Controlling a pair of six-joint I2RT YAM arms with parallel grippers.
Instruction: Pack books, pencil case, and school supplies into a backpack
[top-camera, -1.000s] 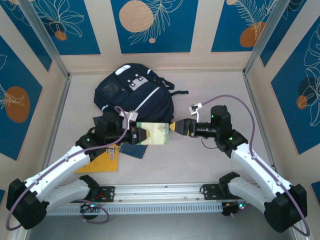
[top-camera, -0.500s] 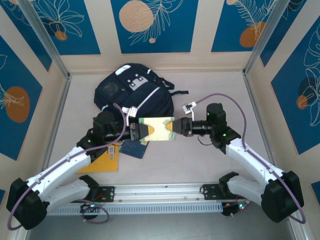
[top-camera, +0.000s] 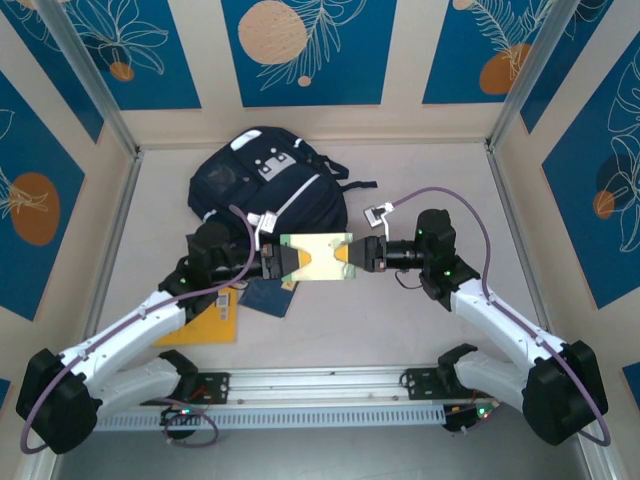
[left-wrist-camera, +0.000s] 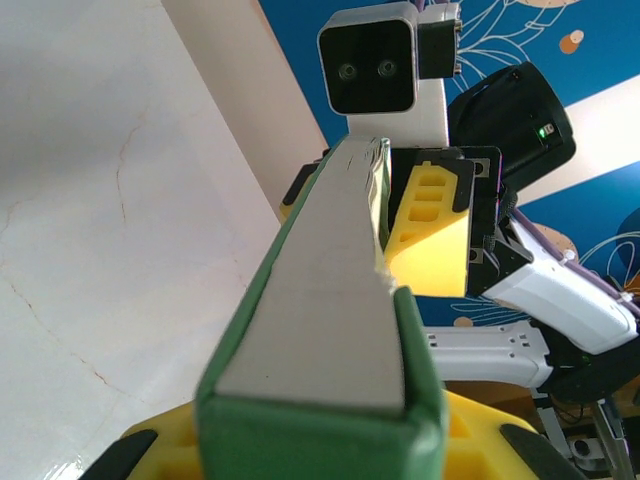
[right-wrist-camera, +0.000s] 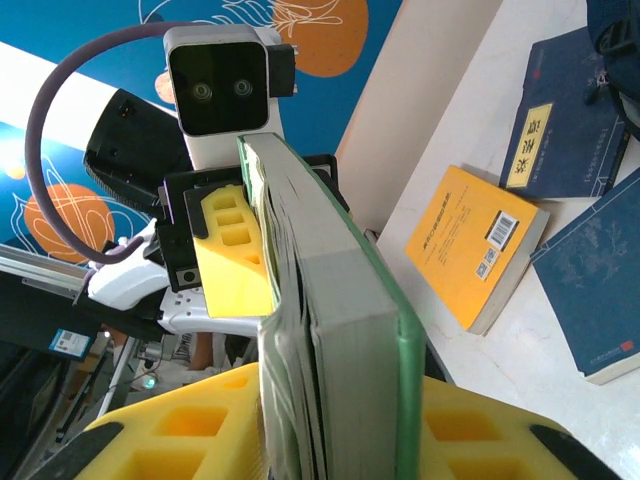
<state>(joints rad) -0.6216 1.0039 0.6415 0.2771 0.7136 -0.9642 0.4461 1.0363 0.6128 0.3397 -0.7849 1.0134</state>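
Backpack (top-camera: 268, 185) lies beyond the pale green pad (top-camera: 318, 257), books (top-camera: 262, 299) outside it.

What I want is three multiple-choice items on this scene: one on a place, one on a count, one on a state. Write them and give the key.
1. Where is the pale green pad?
A. in a drawer
B. in the air between the left gripper and the right gripper
C. on a shelf

2. How many navy books lie by the orange book in the right wrist view?
A. two
B. four
C. none

3. What state is the left gripper in?
A. open and empty
B. shut on a pencil
C. shut on the pale green pad

Key:
1 B: in the top view, each gripper has one end of the pad.
2 A: one navy book lies beyond the orange book and another nearer.
3 C: the left wrist view shows its yellow fingers clamping the pad's end.
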